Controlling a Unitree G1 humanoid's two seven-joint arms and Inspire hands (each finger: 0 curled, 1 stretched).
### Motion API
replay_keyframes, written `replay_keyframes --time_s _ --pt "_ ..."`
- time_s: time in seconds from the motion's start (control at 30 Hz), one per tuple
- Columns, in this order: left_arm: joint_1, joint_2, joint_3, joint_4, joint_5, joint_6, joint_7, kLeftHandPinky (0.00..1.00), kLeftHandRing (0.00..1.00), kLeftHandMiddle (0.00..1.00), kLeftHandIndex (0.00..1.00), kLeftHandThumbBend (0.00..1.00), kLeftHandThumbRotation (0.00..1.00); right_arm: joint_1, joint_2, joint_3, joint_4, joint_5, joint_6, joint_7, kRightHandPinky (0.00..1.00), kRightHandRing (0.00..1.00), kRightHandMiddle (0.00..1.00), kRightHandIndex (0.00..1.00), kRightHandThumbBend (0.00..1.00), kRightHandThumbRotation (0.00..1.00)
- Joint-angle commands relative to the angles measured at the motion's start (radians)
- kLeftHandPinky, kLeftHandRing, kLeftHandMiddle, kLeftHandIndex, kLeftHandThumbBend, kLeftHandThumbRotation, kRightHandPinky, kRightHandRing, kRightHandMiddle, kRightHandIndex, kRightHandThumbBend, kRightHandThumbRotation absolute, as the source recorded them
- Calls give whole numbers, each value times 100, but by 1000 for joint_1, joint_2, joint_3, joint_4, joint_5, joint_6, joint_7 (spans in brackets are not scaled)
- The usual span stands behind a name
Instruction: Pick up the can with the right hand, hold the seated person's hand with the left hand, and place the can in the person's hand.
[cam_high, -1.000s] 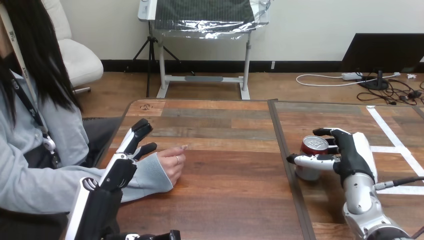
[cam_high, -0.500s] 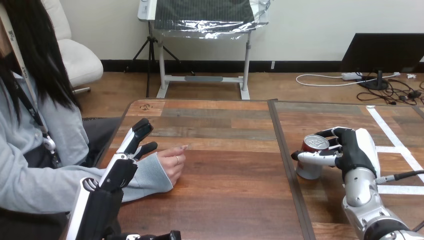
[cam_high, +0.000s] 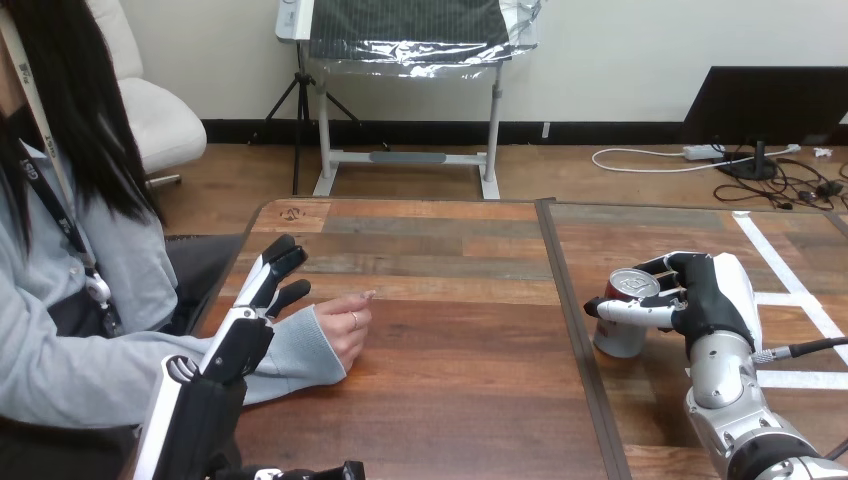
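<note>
A silver can (cam_high: 622, 324) with a red band near its top stands upright in my right hand (cam_high: 700, 296), whose thumb and fingers are curled round it at the right of the table. The person's hand (cam_high: 343, 326) rests on the table at the left, loosely curled. My left hand (cam_high: 262, 292) is held in the air beside and just behind the person's sleeved wrist, its fingers straight and pointing away from me, not curled round the wrist.
A dark seam (cam_high: 575, 330) runs front to back across the wooden table between the can and the person's hand. White tape lines (cam_high: 790, 290) mark the table's right part. The person sits along the left edge.
My right hand has closed on the can, shifting it slightly. My left hand and the person's hand have stayed about where they were.
</note>
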Motion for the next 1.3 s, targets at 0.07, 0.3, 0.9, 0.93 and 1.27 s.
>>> replay_keyframes --time_s 0.07,0.3,0.9,0.93,1.27 --pt "-52 -9 18 -10 17 -19 15 87 95 97 92 100 51 -68 -35 -5 -31 5 -29 -28 45 50 53 50 87 0" --pt "-58 -13 22 0 26 -24 21 87 95 97 92 100 50 -67 -35 -6 -34 6 -37 -36 44 48 52 50 87 0" --pt "-72 -25 39 18 50 -9 44 85 94 97 92 100 53 -70 -29 2 -49 1 -66 -46 43 48 52 50 86 0" --pt "-72 -28 43 18 54 -8 47 85 94 96 92 100 53 -70 -29 3 -49 1 -66 -46 43 48 53 50 86 0" --pt "-44 -61 114 -39 151 77 106 85 96 96 91 100 54 -69 -28 2 -51 2 -88 -45 42 48 53 50 87 0"
